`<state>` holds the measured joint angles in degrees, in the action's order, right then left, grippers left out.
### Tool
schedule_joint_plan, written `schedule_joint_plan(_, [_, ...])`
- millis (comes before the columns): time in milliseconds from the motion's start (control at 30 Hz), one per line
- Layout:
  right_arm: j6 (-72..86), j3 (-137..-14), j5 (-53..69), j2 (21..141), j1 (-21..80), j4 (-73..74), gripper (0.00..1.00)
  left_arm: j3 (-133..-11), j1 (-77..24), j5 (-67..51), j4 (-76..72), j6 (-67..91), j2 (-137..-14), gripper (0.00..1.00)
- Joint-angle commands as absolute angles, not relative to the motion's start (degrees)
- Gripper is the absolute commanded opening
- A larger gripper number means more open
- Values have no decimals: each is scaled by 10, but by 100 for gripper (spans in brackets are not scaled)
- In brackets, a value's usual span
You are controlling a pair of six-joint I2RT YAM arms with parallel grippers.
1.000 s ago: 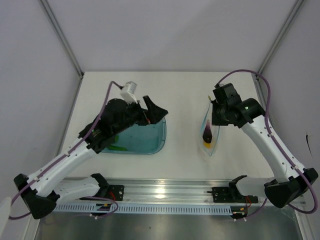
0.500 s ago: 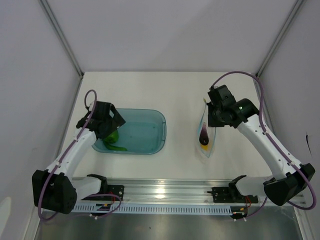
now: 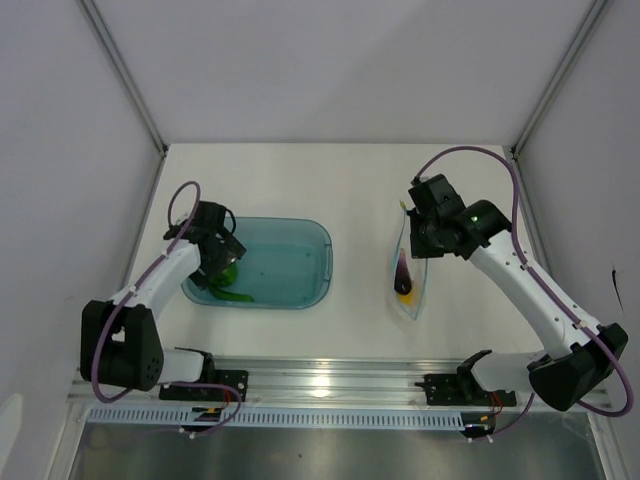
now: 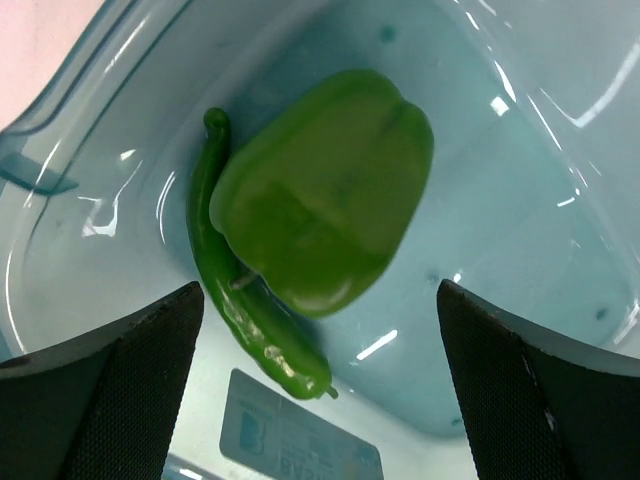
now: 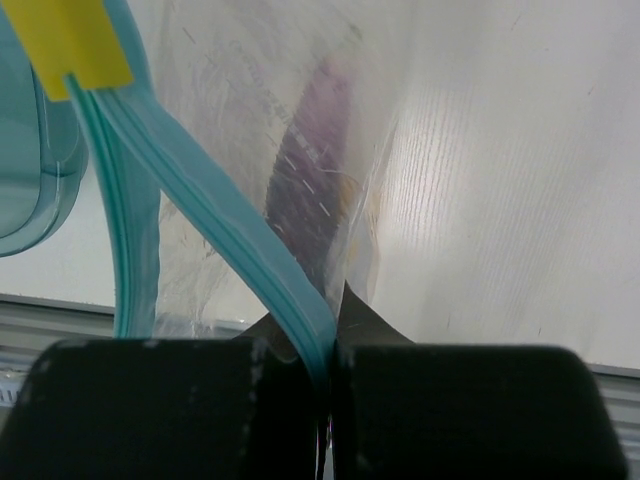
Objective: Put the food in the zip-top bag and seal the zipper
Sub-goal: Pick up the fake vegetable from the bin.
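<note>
White table [image 3: 350, 180] carries a teal tray [image 3: 300, 262] at left and, well apart at right, the clear zip-top bag [image 3: 408, 285] holding a purple piece [image 3: 403, 268]. Left tool [image 3: 222, 258] gapes over the tray's green pepper [image 4: 325, 190]; right tool [image 5: 328, 340] pinches the bag's zipper [image 5: 200, 210] edge.

Left arm [image 3: 150, 290]: I see it reaching forward along the left side, elbow bent, wrist pitched down.
Left gripper [image 3: 218, 258]: pointing downward; my wrist view shows its fingers [image 4: 120, 390] spread wide, gripping nothing.
Right arm [image 3: 530, 295]: stretched forward and inward from its base, wrist turned toward the centre.
Right gripper [image 3: 415, 238]: I read the jaws as pressed together, pinching the zipper [image 5: 205, 205].
</note>
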<state>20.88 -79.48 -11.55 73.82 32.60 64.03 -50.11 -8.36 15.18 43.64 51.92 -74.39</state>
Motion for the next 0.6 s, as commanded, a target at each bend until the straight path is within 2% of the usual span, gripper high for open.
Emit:
schedule_joint_plan(0, [210, -794, -121, 737, 330, 627, 0, -533, -69, 169, 430, 544, -776, 99])
schedule_joint_plan(333, [214, -787, -122, 734, 333, 624, 0, -580, -53, 155, 425, 555, -884, 96])
schedule_joint_plan(567, [219, -787, -123, 732, 337, 624, 0, -555, -53, 150, 397, 563, -882, 75])
